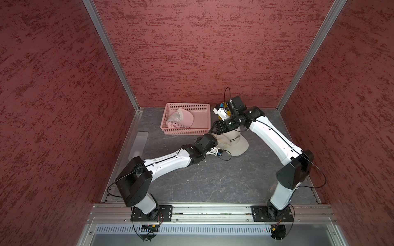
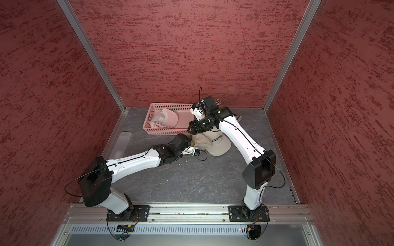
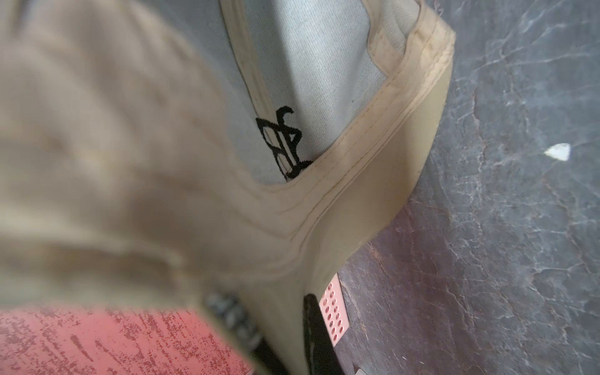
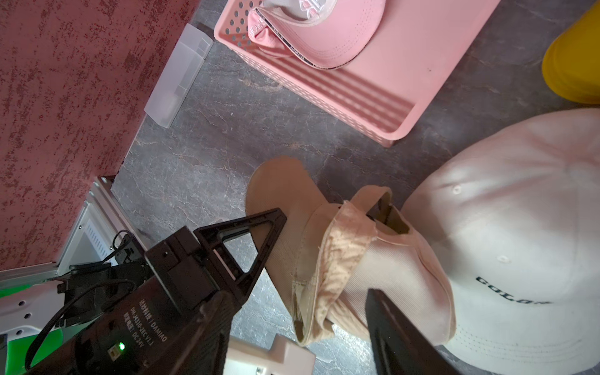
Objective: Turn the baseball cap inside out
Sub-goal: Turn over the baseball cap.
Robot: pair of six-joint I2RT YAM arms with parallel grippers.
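You've got the COLORADO baseball cap mid-frame on the bench, brim toward lower right. Left pincer is clamped on the brim of a separate beige cap from frame-left; right pincer hangs wide open, empty, over that cap, nearer the crown.

- The left gripper is hidden in both top views behind the left arm and bunched fabric. The right wrist view shows only one finger.
- The beige cap lies right against the left wrist lens — a blur across most of that picture. Its black stitching is half tucked behind the sweatband and cannot be read.
- The right gripper sits under the right arm in both top views. In its own wrist view the fingers are dark, blurred and cut off.
- The white cap runs off two edges.
- A yellow thing is cut off — what it is cannot be told.
- The pink cap is cropped.
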